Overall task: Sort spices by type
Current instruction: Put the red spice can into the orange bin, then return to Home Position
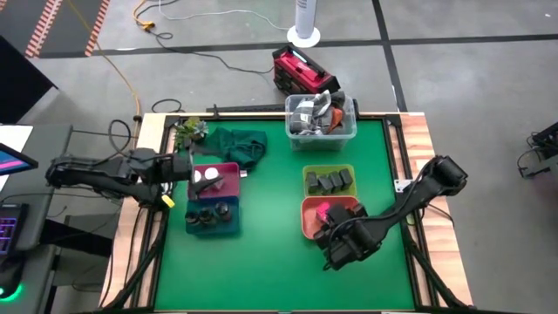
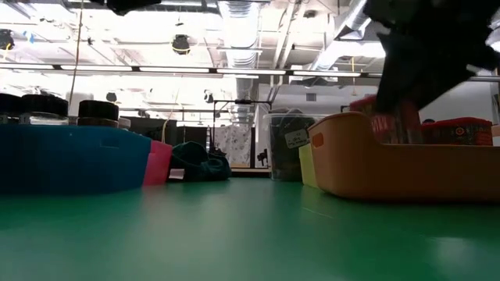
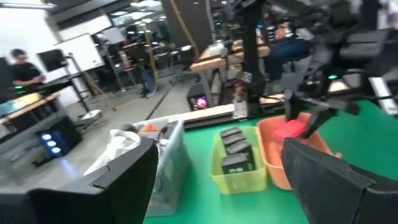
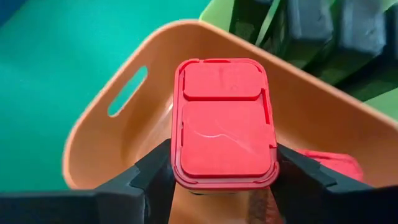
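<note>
My right gripper (image 1: 333, 225) is opening around a bright pink cube (image 4: 224, 118) over the orange tray (image 4: 93, 137), where another pink cube (image 4: 329, 163) lies. In the low view this cube (image 2: 383, 121) dips behind the orange tray's rim (image 2: 406, 156). My left gripper (image 1: 190, 166) stands open and level at the table's left, with nothing between its fingers, beside the pink tray (image 1: 228, 170) of white-topped jars (image 1: 207, 179). Dark round jars (image 1: 209, 212) stand in the blue tray (image 1: 234, 218). Dark grey blocks (image 1: 329, 181) fill the yellow-green tray (image 1: 307, 174). My right gripper is opening around the pink cube at two opposite sides just under its lid (image 4: 179, 163), one finger (image 4: 152, 173) on each side. The fingers slant down from the table's near right. The cube sits lid up toward the wrist, over the orange tray. I cannot tell whether its bottom touches the tray.
A clear tub (image 1: 320, 118) of grey clutter stands at the table's far edge. A dark green cloth (image 1: 237, 144) and a small plant (image 1: 187, 131) lie at the far left. Bare green mat (image 1: 270, 270) stretches along the near side and between the tray pairs.
</note>
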Tool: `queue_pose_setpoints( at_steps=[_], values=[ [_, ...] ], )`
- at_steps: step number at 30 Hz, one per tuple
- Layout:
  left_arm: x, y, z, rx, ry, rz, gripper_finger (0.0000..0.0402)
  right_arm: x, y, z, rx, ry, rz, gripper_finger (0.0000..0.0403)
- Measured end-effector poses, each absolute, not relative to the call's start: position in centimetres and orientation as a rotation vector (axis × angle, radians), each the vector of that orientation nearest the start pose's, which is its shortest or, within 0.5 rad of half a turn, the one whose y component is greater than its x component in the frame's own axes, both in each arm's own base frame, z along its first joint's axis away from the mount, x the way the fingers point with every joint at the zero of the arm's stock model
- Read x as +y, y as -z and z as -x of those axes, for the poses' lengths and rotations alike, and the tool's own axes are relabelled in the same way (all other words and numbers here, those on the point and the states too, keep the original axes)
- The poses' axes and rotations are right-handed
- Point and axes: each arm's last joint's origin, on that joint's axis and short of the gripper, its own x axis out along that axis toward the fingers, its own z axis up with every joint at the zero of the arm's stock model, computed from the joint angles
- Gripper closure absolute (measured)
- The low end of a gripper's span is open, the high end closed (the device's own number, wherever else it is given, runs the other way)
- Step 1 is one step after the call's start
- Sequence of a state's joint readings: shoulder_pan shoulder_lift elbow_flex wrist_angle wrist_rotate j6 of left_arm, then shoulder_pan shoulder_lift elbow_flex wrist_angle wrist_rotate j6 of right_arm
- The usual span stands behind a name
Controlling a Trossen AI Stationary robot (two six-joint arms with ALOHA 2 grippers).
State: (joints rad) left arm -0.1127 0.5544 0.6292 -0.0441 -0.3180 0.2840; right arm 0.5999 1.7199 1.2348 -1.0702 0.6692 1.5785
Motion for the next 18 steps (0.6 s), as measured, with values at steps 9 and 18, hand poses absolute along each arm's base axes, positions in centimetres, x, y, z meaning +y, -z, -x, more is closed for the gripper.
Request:
queue_pose_setpoints(
  at_steps=[9, 18],
  values=[
    [-0.8, -32.8, -11.1, -0.063, -0.068, -0.253, 0.0077, 15.3, -19.5, -26.0, 0.812, 0.914, -0.495, 0.0122],
    [-0.9, -33.1, -10.3, -0.105, -0.005, -0.201, 0.0077, 15.2, -22.0, -26.1, 0.837, 0.882, -0.451, 0.0108]
  ],
)
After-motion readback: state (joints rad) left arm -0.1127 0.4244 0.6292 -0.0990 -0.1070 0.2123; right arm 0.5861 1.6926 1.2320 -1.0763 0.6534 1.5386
